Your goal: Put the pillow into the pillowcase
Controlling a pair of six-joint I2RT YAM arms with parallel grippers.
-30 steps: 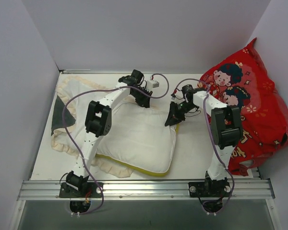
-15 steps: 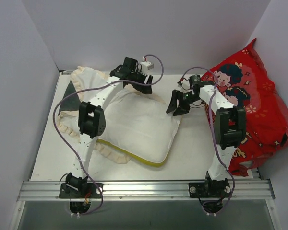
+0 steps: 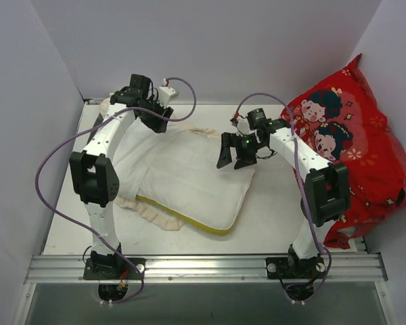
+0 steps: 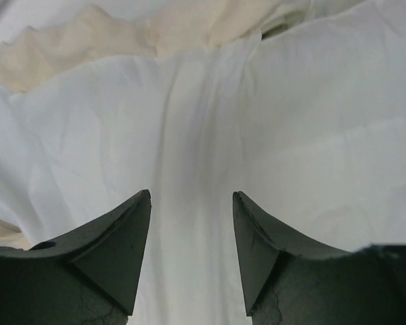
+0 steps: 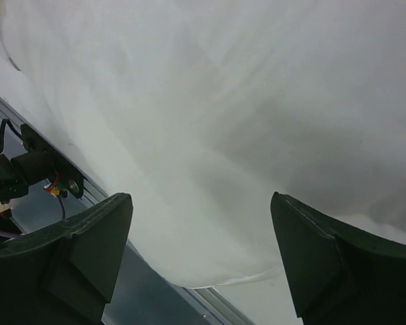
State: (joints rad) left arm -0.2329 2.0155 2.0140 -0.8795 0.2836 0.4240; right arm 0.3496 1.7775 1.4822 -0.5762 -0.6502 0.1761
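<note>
— On the desk [image 3: 277,203], the pillow [image 3: 189,179] was found lying over the pillowcase [image 3: 155,218], not clearly inside.
— Left jaws and right jaws were seen open, empty; the case's mouth needed gripping next, it was judged.

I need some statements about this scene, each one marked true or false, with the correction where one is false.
1. The left gripper and the right gripper are both open, with nothing between the fingers. True.
2. The red cushion lies left of the pillow. False: it lies to the pillow's right.
3. The pillow's yellow strip runs along its near edge. True.
4. The right gripper touches the red cushion. False: it is over the pillow's far right part, apart from the cushion.
</note>
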